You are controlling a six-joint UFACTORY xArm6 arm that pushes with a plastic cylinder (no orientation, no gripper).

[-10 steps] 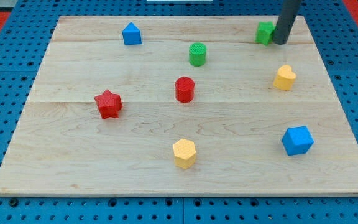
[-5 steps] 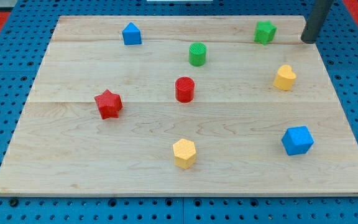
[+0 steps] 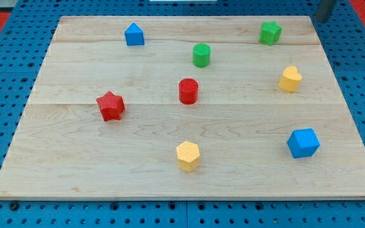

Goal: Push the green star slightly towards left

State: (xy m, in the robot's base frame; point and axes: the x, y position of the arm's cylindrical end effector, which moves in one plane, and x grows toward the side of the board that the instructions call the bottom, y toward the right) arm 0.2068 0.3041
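The green star (image 3: pixel 270 32) sits near the top right of the wooden board (image 3: pixel 75 158). My tip (image 3: pixel 322 19) is at the view's top right corner, just past the board's top right corner, well to the right of the green star and apart from it. Only the rod's lowest part shows.
A blue house-shaped block (image 3: pixel 134 35) is at top left. A green cylinder (image 3: pixel 201 55) and a red cylinder (image 3: pixel 188 90) are mid-board. A red star (image 3: pixel 110 106) is left. A yellow heart (image 3: pixel 289 78) and a blue cube (image 3: pixel 303 142) are right. A yellow hexagon (image 3: pixel 187 155) is at the bottom.
My tip has moved from right beside the green star away to the right and up, off the board's corner. The green star has not visibly moved.
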